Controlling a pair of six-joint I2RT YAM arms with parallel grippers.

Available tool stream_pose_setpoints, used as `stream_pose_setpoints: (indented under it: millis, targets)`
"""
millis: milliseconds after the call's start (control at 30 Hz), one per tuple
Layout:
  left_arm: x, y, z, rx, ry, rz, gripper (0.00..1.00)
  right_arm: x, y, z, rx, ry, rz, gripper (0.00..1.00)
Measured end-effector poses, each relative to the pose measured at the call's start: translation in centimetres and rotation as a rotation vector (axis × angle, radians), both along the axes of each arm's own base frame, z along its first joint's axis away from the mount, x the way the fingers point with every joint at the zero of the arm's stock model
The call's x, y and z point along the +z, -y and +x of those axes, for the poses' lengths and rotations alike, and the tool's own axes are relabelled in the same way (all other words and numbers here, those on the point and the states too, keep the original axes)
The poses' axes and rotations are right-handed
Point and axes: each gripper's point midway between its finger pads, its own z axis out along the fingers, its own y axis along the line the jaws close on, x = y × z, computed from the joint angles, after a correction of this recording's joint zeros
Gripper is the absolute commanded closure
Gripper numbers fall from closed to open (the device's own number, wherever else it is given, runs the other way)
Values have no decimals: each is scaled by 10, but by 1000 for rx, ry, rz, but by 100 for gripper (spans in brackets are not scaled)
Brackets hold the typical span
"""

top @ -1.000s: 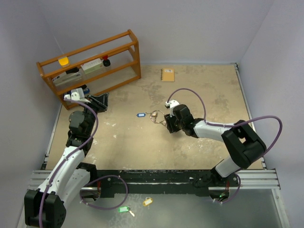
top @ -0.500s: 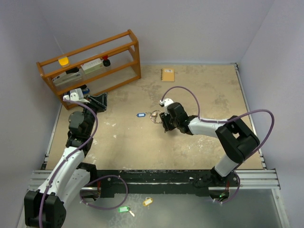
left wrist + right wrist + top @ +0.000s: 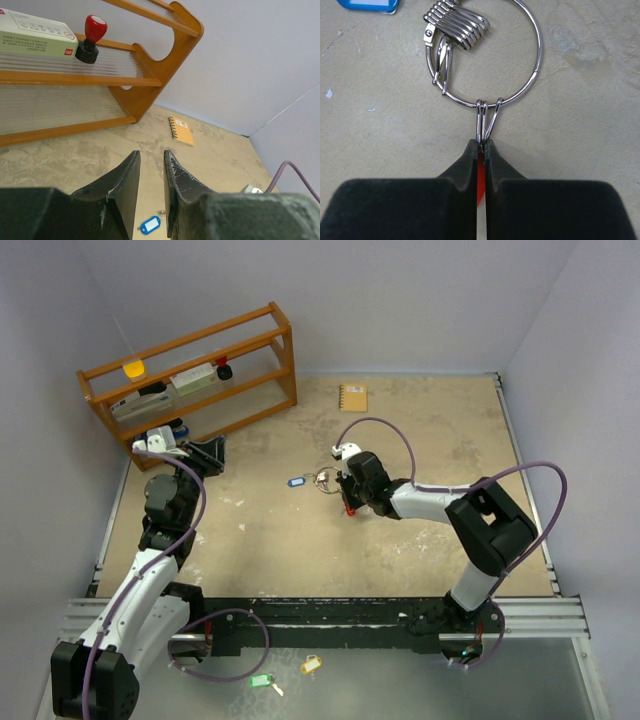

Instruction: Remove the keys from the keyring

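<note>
**Right gripper [image 3: 481,150] has just closed on the red tag [image 3: 480,175].**
The keyring [image 3: 538,55], a thin shiny wire loop, lies mid-table [image 3: 430,430]. Its flat red plastic tag is now pinched edge-on, so pulling could begin. Ridged silver keys [image 3: 457,27] fan beside the blue tag [image 3: 296,481]. The left gripper [image 3: 151,165], jaws narrowly apart, holds nothing near the table's left edge.

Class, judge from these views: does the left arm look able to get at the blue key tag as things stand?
Probably yes. Bare table lies between the left fingers and the blue tag; the right fingers, shut on the red tag, sit beyond the ring.
</note>
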Motion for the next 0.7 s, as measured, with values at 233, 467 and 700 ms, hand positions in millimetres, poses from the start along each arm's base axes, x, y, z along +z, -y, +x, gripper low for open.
stream_pose_setpoints:
  millis: [233, 467, 700]
  targets:
    - [0, -1, 0, 7, 0, -1, 78, 3, 2, -5, 3, -9, -46, 100]
    - [-6, 2, 6, -7, -11, 4, 78, 76, -2, -6, 30, 107, -69, 100]
    - [-14, 29, 19, -141, -16, 54, 73, 209, -19, -2, 65, 339, 148, 100]
